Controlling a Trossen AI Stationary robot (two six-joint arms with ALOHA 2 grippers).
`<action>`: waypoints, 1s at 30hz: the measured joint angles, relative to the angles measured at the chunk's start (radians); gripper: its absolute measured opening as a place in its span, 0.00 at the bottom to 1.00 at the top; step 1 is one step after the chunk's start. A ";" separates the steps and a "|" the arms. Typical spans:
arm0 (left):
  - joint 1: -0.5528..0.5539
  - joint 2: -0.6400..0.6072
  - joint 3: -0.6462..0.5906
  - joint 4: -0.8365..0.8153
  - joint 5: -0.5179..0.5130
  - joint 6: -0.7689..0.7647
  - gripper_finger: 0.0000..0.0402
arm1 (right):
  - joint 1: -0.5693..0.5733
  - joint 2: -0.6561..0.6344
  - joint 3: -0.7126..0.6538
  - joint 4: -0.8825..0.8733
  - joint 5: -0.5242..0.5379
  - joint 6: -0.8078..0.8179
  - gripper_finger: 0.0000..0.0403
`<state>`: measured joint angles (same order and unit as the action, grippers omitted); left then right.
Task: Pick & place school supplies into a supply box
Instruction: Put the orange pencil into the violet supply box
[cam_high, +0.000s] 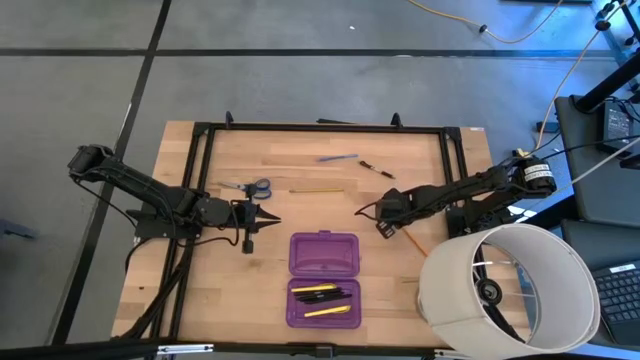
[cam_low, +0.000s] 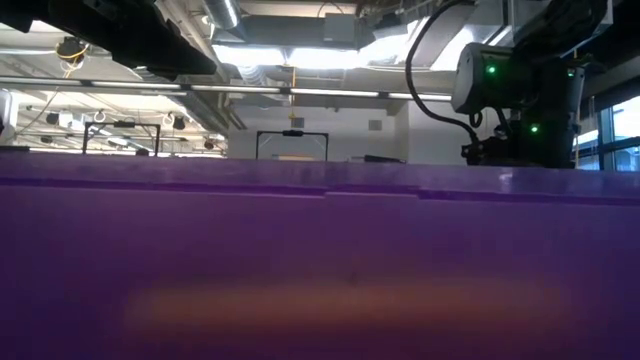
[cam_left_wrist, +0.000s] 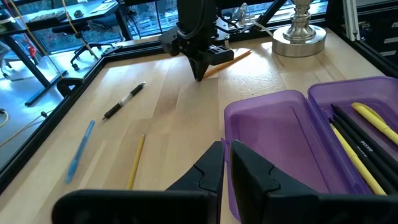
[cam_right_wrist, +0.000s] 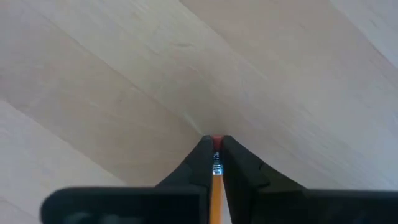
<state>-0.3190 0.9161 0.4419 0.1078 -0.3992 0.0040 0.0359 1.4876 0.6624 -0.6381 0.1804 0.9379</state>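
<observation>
The purple supply box (cam_high: 323, 278) lies open near the table's near edge. Its nearer half (cam_high: 322, 300) holds yellow pencils and black pens, and its wall (cam_low: 320, 260) fills the low view. My right gripper (cam_high: 384, 226) is right of the box, pointing down at the table, shut on a yellow pencil (cam_high: 412, 240). My left gripper (cam_high: 262, 218) is left of the box, shut and holding nothing. Scissors (cam_high: 250, 186), a yellow pencil (cam_high: 317, 189), a blue pen (cam_high: 338, 158) and a black pen (cam_high: 377, 170) lie flat on the far half of the table. My right gripper pinches the pencil's eraser end (cam_right_wrist: 216, 142) between its two fingertips (cam_right_wrist: 200, 163). The fingers come from above, pointing down close to the table top. The shaft (cam_right_wrist: 216, 199) runs back between them and sticks out toward the table's right (cam_left_wrist: 229, 60).
A large white lampshade (cam_high: 510, 290) stands at the table's near right corner, with its metal base (cam_left_wrist: 300, 31) showing in the left wrist view. A black frame (cam_high: 320, 127) runs along the table's far and side edges. Bare wood lies between the box and the loose supplies.
</observation>
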 joint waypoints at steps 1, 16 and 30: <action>0.000 0.000 0.000 0.000 0.000 0.000 0.05 | 0.004 0.000 0.000 0.000 0.003 0.000 0.07; 0.000 0.000 0.000 0.000 0.000 0.000 0.05 | 0.059 0.003 0.129 0.000 -0.013 -0.095 0.07; 0.000 0.000 0.000 0.000 0.000 0.000 0.05 | 0.068 0.001 0.423 0.081 -0.060 -0.322 0.07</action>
<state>-0.3190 0.9161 0.4419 0.1074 -0.3992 0.0040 0.1042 1.4887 1.0859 -0.5569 0.1199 0.6157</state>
